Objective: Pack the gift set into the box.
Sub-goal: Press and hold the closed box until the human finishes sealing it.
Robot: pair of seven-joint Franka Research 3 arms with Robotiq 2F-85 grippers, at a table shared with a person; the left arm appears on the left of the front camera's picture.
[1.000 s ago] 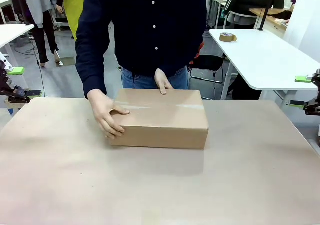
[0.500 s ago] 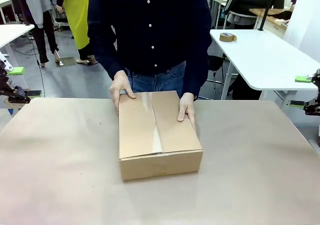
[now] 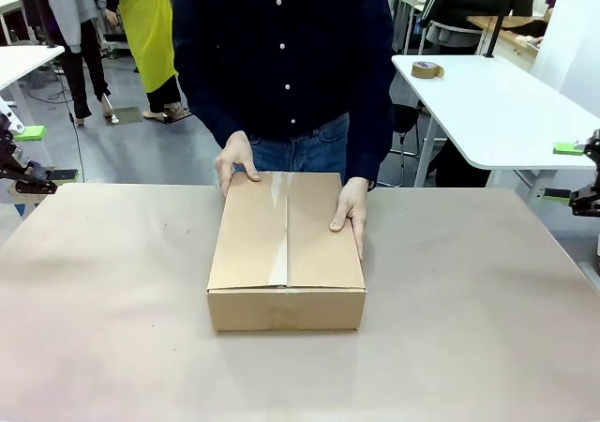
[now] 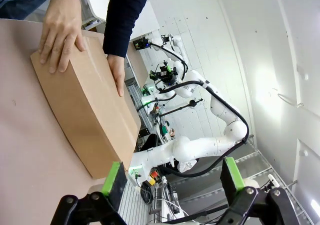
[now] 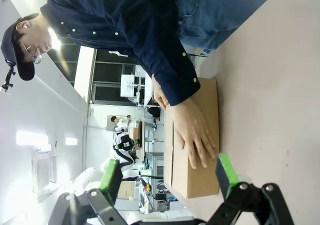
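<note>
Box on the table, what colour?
Plain brown cardboard box, pale tape strip down its top seam. Clearest in front view.

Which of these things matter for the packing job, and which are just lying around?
For the job: the cardboard box, flaps shut, steadied by the person; left pincer and right pincer, both open.
Lying about: tape roll on the white side table.

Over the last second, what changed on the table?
The person turned the box from broadside to end-on toward the robot and squared it up, one hand shifting to its far corner, the other hand onto its top. Left gripper and right gripper stayed parked at the table's sides, jaws open.
</note>
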